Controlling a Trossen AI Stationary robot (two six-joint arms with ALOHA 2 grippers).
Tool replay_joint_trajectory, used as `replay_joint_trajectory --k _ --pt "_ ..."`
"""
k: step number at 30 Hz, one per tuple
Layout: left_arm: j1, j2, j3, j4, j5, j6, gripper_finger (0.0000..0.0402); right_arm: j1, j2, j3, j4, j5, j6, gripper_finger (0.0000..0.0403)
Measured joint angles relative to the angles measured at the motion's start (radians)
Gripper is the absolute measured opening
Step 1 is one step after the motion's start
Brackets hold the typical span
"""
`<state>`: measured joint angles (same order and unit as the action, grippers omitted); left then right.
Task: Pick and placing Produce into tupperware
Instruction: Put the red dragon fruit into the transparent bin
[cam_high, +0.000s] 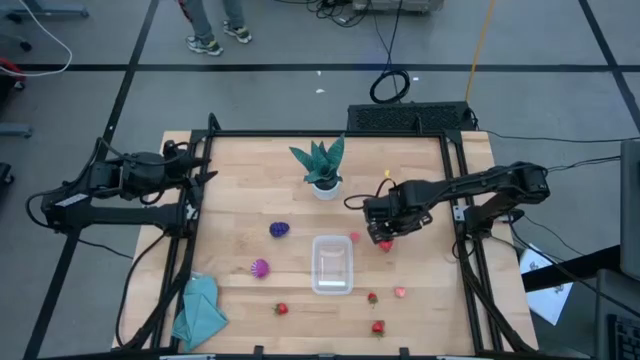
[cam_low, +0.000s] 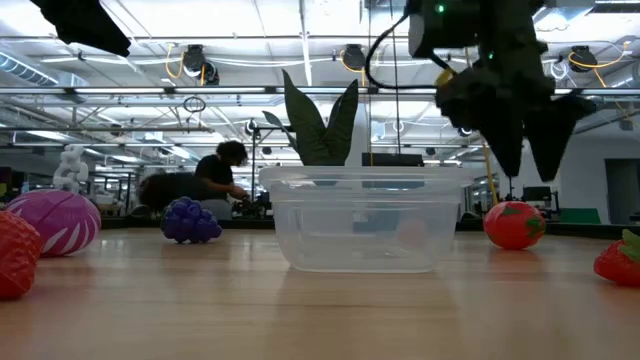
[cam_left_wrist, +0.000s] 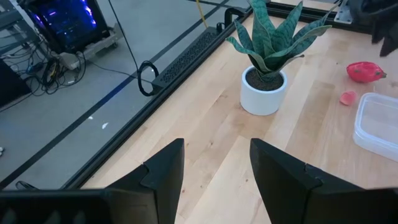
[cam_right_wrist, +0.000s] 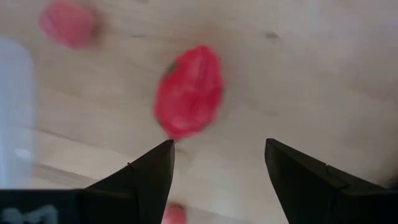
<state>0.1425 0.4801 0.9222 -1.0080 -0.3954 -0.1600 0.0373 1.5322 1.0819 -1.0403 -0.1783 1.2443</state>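
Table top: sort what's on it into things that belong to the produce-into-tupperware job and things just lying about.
Belongs to the job:
- tupperware, nothing in it yet
- red dragon fruit under the open right gripper
- other red pieces
- dark purple fruit
- magenta fruit
- pale pink piece

Just lying about:
- potted plant
- teal cloth
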Motion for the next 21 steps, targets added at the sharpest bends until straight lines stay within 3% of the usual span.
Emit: replay_joint_trajectory --k 12,21 --pt "0.000 0.000 0.000 0.002 0.000 -0.001 0.0186 0.000 0.000 -0.139 0.267 -0.036 -0.030 0.0242" --pt "0.000 0.000 0.000 0.001 0.000 -0.002 0.0186 -0.003 0.000 -0.140 0.301 -0.035 -0.034 0.0242"
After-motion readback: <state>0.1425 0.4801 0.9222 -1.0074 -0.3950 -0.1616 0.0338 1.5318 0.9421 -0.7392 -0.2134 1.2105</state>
